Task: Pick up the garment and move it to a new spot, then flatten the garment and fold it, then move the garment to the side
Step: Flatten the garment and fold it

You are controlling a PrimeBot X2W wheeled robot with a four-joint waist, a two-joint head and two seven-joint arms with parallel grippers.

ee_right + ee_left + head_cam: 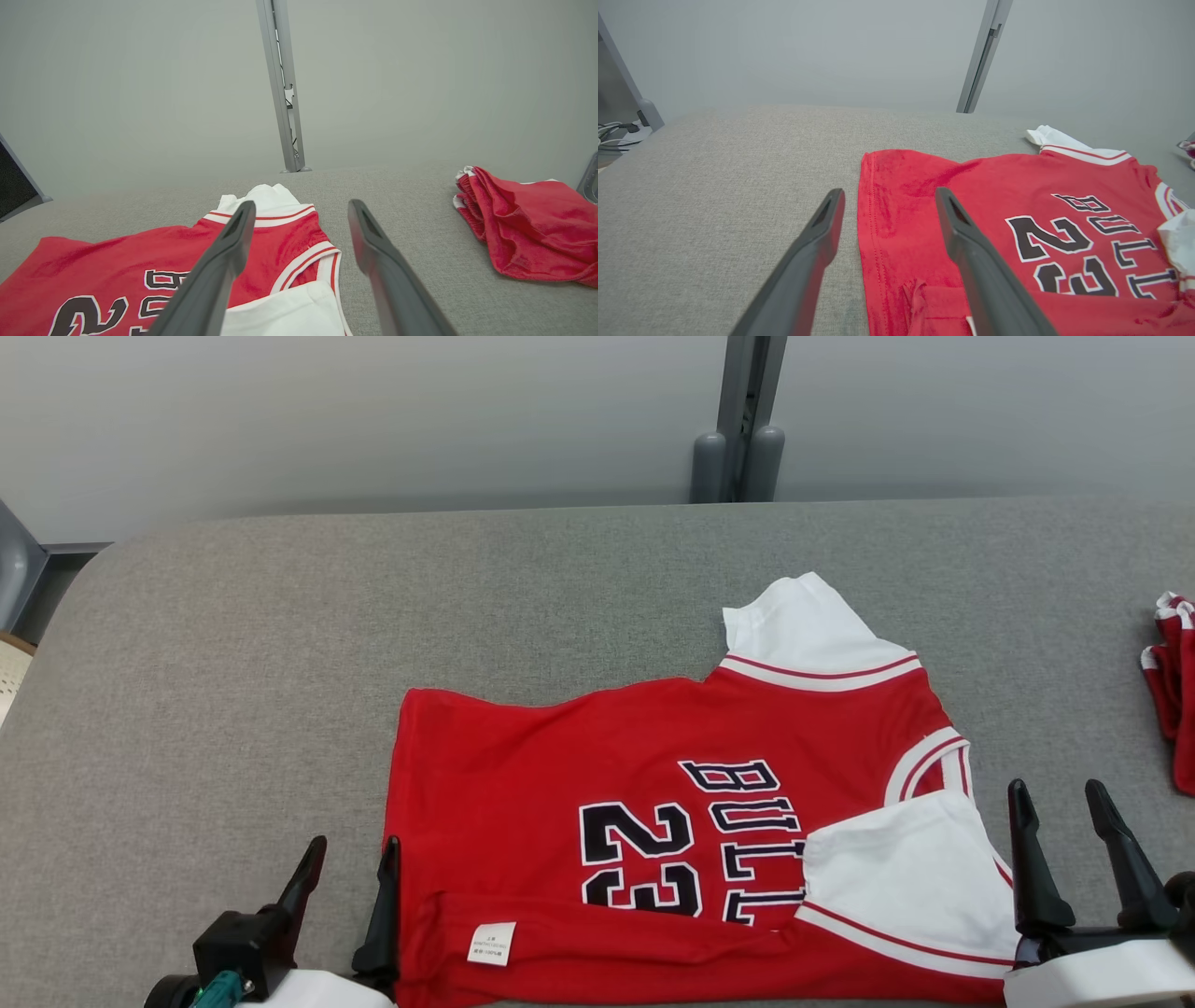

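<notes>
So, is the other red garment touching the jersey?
No, the other red garment lies apart from the jersey, with bare grey surface between them.

Tabletop: grey woven covering (233, 644), spreading ahead of the left claw (356, 845) and the right claw (1055, 789); rounded corner far to the left.
Wall: plain pale grey (373, 420), beyond the table's far edge.
Post: grey metal upright (747, 392) against the wall, ahead and between the two claws, with two rounded feet.
Cables: loose leads (612, 128) off the table, far left of the left claw.
Light: soft, even.

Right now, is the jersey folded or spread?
Partly folded: the jersey is spread, but its near edge and near sleeve are turned over it.
</notes>
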